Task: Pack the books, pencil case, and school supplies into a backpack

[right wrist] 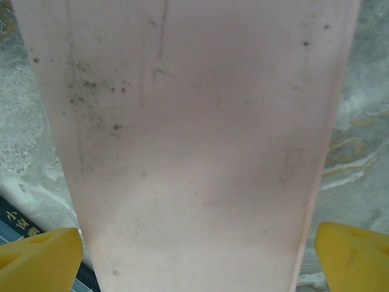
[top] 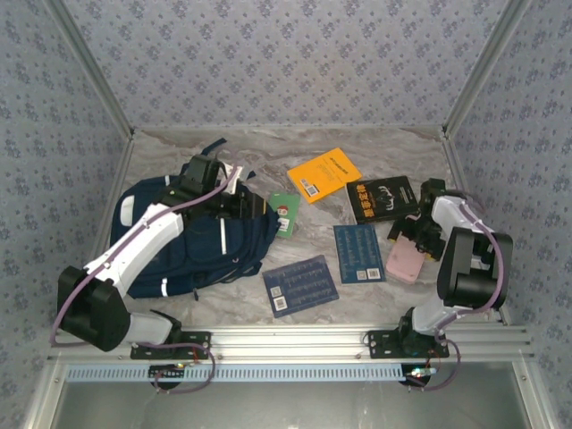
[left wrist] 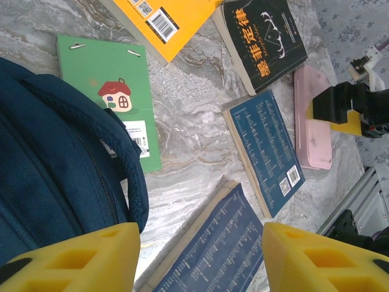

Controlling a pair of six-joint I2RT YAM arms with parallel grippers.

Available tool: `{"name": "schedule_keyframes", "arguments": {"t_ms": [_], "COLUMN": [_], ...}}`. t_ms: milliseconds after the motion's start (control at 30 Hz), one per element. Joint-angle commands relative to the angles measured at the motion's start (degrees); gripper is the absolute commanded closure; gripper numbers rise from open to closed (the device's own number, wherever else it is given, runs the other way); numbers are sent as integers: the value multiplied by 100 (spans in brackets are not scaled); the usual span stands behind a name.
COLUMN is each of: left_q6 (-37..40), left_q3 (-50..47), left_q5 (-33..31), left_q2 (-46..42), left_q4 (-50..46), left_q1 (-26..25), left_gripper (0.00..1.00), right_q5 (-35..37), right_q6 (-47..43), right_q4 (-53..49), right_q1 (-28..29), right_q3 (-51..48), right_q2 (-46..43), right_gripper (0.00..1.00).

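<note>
- Top view: the navy backpack (top: 192,246) lies at the left of the marble table (top: 268,147). The left gripper (top: 234,204) hangs over the bag's upper right edge. The arm hides the bag's mouth, so I cannot tell if it is unzipped.
- Nothing looks packed yet. The orange book (top: 323,174) and the black book (top: 382,198) lie flat near the middle and right. Below them lie one blue book (top: 358,252) and a second blue book (top: 301,284). The green pack (top: 284,214) sits just beside the bag's right edge.
- The pink pencil case (top: 405,261) lies at the right of the frame, beside the first blue book. The right gripper (top: 413,239) is down over its upper end.
- Left wrist view: two yellow fingers sit in the bottom corners, wide apart, with nothing between them but table and the second blue book. The backpack fills the left side, and its padded edge lies over a corner of the green pack. All four books and the pencil case lie out on the table.
- Right wrist view: the pencil case runs down the middle. One yellow fingertip sits on each side of it, at the lower corners, spread apart and not squeezing it.
- My guess: the job is just at the start. The pencil case looks like the first thing to go in. The books and the green pack are all left to do.
</note>
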Motion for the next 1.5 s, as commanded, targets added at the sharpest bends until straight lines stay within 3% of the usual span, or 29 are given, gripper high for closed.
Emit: {"name": "schedule_keyframes", "arguments": {"t_ms": [0, 200, 300, 467, 633, 833, 1033, 1133, 1300, 1467], "left_q6": [139, 165, 174, 159, -66, -403, -822, -845, -818, -872], "left_q3": [-3, -20, -29, -73, 16, 326, 650, 953, 1356, 1564], "left_q5": [157, 158, 183, 202, 169, 411, 747, 842, 889, 1128], "left_q2": [-158, -140, -132, -150, -183, -273, -314, -218, 149, 458], "left_q4": [10, 10, 41, 91, 23, -136, -4, -42, -132, 80], "left_q1": [23, 23, 23, -32, -212, -341, -413, -512, -652, -835], "left_gripper": [45, 45, 45, 46, 45, 42, 35, 26, 23, 22], "right_q5": [-111, -259, -122, 147, 282, -337, -979, -1124, -1019, -770], "right_q6": [-28, 48, 222, 523, 910, 923, 308, 50, -284, -386], "right_q4": [75, 383, 419, 403, 352, 441, 1063, 1460, 1771, 1815], "right_q1": [-56, -53, -54, -55, 203, 1157, 2835, 3572, 4550, 5045], "right_q3": [-77, -134, -185, -174, 25, 489, 554, 494, 461, 537], "right_q2": [294, 697, 653, 29, -931, -1847, -2308, -2423, -2358, -2087], "right_gripper": [0, 1, 9, 28, 28, 26, 26, 27, 27, 27]}}
